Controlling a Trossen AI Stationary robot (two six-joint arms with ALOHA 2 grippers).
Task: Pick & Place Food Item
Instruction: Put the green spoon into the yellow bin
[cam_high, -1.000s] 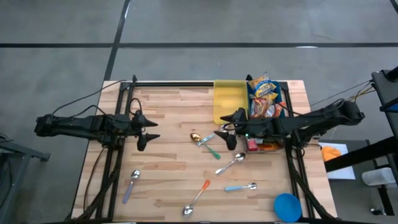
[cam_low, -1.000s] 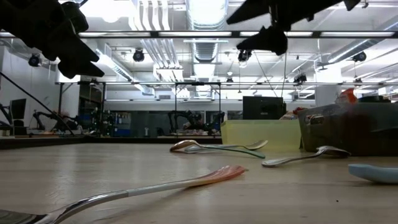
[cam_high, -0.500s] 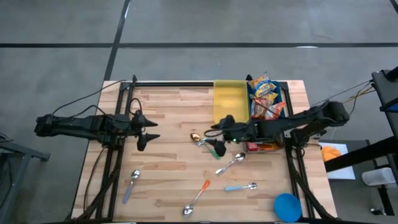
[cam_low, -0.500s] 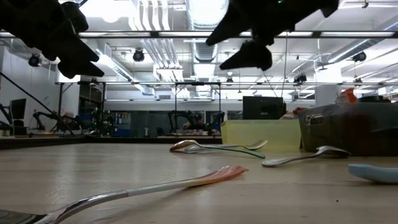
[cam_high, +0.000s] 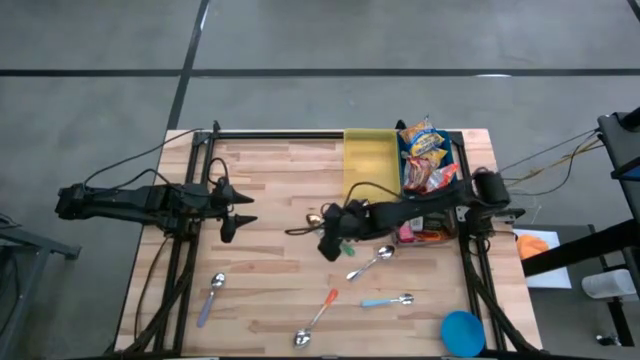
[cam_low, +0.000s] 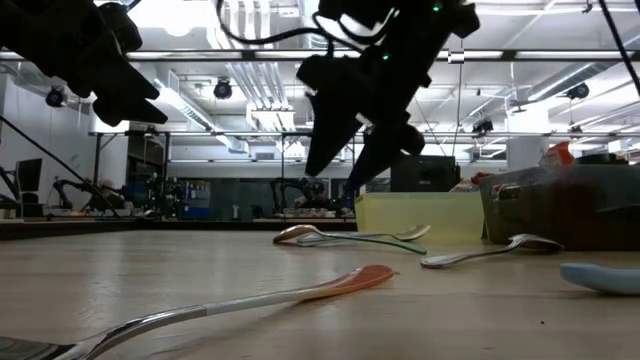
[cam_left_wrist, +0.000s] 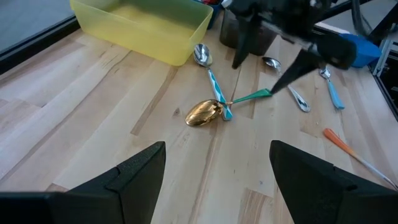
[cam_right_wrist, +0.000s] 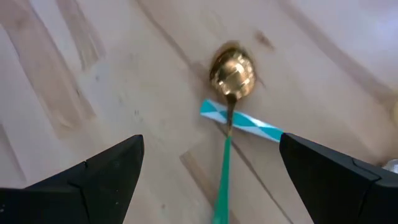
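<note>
gold-bowled spoon (cam_right_wrist: 231, 76) — green handle, crossing a blue-striped spoon (cam_right_wrist: 240, 121)

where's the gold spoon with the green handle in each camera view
high view: gold spoon mid-table, its handle hidden under the open right gripper.
low view: gold spoon on the table, below the gripper.
left wrist view: gold spoon at centre.
right wrist view: gold spoon between the fingers.
shared landmark: teal-and-white spoon crossing it.

Two crossed spoons (cam_high: 322, 222) mid-desk (cam_high: 270, 180); tub (cam_high: 368, 160) behind them at desk's far edge; snack bin (cam_high: 428, 160) right of tub; bowl (cam_high: 462, 331) at near right corner.
</note>
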